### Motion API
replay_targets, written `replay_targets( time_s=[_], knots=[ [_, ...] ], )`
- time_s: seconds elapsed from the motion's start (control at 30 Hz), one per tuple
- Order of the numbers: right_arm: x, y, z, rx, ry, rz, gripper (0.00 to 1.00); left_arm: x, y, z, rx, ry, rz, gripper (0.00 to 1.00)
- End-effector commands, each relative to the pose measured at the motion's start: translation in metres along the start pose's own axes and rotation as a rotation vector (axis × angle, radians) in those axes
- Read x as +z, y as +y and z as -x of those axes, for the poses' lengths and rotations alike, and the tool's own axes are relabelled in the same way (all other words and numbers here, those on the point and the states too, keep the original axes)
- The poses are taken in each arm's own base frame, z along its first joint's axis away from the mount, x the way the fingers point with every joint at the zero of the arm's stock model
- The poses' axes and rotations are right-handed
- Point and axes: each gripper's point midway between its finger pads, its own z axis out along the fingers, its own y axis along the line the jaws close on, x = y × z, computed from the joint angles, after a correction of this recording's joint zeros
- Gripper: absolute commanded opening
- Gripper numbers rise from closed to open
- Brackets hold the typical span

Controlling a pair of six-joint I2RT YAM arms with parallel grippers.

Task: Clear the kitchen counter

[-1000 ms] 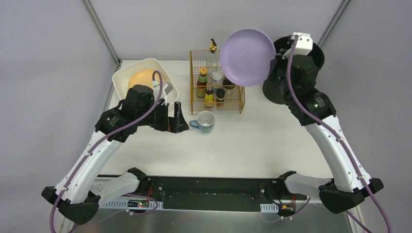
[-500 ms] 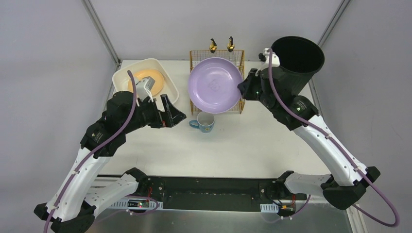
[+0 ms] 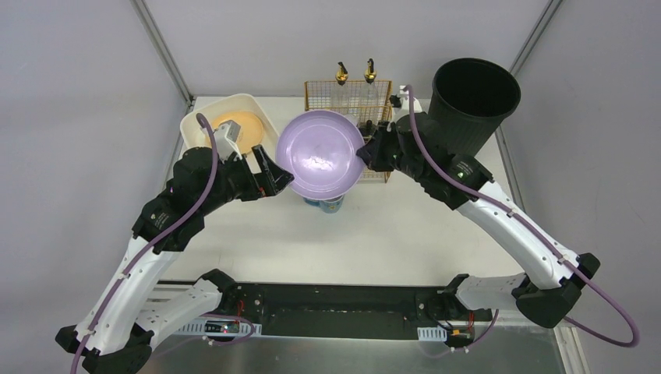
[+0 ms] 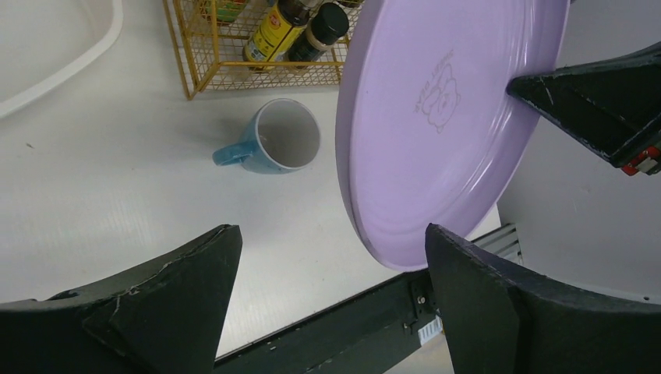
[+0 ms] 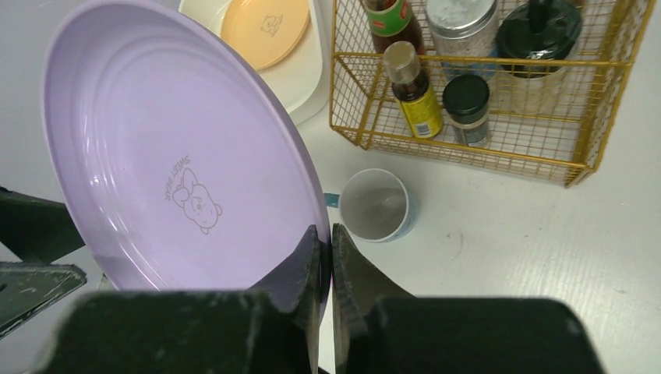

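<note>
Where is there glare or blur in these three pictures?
Top external: soft glare in the middle of the purple plate, all else sharp. Left wrist: the left gripper's fingers look soft, the blue mug sharp. Right wrist: the right gripper is blurred, the plate's print clear.

Pale grey wall panels (image 3: 70, 117) fill the upper part of the top view and run down both sides. 2 slim metal posts slant inward from the top edge: the left post (image 3: 162, 51) in the upper left and the right post (image 3: 536, 35) in the upper right, each reaching a far corner of the kitchen counter (image 3: 436, 234). This white, matte tabletop takes up the centre. A black rail (image 3: 335, 312) runs along its lower edge. Below it, a brushed metal sheet (image 3: 351, 360) spans the bottom of the frame with a soft glare. The light is even and the shadows are faint.
</note>
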Motion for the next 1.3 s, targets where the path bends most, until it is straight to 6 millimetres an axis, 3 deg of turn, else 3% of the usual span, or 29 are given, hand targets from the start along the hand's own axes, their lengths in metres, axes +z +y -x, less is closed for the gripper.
replay_targets(
  time_s=[0.0,0.27,0.6,0.73,0.93,1.13,1.27],
  knots=[
    [-0.002,0.031,0.004,0.070,0.004,0.128,0.00,0.002,-0.001,0.012,-0.008,-0.064,0.006,0.88],
    [-0.003,0.043,-0.004,0.086,0.046,0.168,0.00,0.005,0.003,0.015,-0.002,-0.077,0.030,0.66],
    [0.004,0.034,-0.013,0.081,0.048,0.118,0.00,0.005,0.002,0.016,0.008,-0.080,0.029,0.23],
    [0.012,0.026,-0.019,0.079,0.047,0.078,0.00,0.005,0.008,0.018,0.014,-0.095,0.055,0.00],
    [0.018,0.021,-0.025,0.089,0.052,0.057,0.03,0.007,0.015,0.017,0.012,-0.102,0.082,0.00],
    [0.016,0.016,-0.022,0.075,0.031,0.035,0.37,0.005,0.030,0.026,0.010,-0.158,0.154,0.00],
    [0.012,0.008,-0.021,0.060,0.014,0.011,0.50,0.006,0.038,0.030,0.005,-0.176,0.184,0.00]
  ],
)
